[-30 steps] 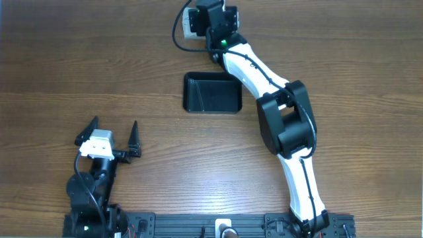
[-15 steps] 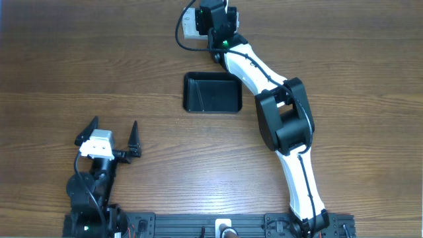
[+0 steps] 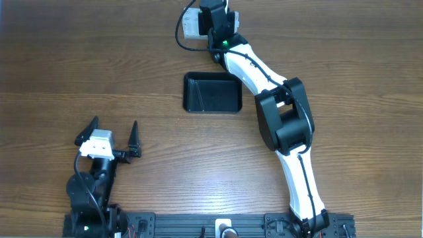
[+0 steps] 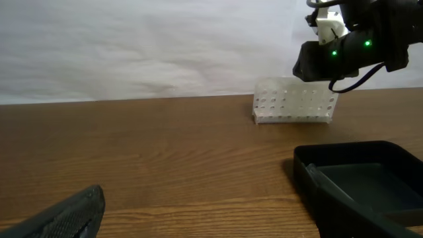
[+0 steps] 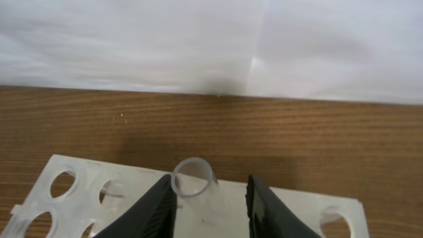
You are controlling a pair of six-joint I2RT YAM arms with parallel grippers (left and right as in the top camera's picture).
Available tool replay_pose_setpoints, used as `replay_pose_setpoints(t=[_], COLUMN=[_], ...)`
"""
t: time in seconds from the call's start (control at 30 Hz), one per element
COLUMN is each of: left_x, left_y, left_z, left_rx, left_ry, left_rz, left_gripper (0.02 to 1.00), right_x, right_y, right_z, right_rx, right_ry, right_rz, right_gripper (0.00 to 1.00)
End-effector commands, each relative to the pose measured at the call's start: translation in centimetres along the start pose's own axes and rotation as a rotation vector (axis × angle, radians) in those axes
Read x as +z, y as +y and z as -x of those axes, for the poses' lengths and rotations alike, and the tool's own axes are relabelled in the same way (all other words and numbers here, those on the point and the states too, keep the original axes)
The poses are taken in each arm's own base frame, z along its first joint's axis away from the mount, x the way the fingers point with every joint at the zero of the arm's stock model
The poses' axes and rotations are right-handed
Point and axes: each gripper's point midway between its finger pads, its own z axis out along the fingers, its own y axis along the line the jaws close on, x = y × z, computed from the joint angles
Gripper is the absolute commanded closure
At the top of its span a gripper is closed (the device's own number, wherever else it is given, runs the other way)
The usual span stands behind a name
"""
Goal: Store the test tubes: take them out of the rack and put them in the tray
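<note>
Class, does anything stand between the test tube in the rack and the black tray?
Nothing visible does: bare table lies between the rack, where the test tube stands within the right tool, and the tray.

Left claw (image 3: 112, 132) sits spread wide near its base; right claw (image 5: 210, 190), far outstretched, narrowly parted.

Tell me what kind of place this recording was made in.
Likely a lab-style robot test bench: a wood-grain tabletop, a clear test tube rack by a white backdrop, and a black tray.
</note>
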Motion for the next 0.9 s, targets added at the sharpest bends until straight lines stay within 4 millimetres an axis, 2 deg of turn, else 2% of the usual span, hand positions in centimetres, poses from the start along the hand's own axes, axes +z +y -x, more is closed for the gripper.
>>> replay_pose_setpoints(t=[0.03, 0.57, 0.7, 0.8, 0.9], left_x=[0.0, 0.0, 0.0, 0.0, 0.0], left_y=[-0.3, -0.3, -0.3, -0.3, -0.3], left_z=[-0.2, -0.2, -0.2, -0.2, -0.2], left_rx=[0.014, 0.014, 0.014, 0.014, 0.014], left_ry=[0.001, 0.001, 0.001, 0.001, 0.001], left_rz=[-0.018, -0.018, -0.018, -0.018, -0.018], left_gripper=[0.018, 0.018, 0.018, 0.018, 0.018], right_x=[-0.1, -0.3, -1.3, -3.0, -5.5], right_y=[-0.1, 0.0, -0.2, 0.0, -0.1], right_z=[1.2, 1.5, 3.1, 5.5, 8.7], right_rx=[0.006, -0.028, -0.029, -0.045, -0.041], right_ry=[-0.03, -0.037, -0.064, -0.102, -0.15], right_rz=[-0.017, -0.025, -0.041, -0.039, -0.044], right_gripper=[0.741, 0.842, 0.851, 0.86, 0.869])
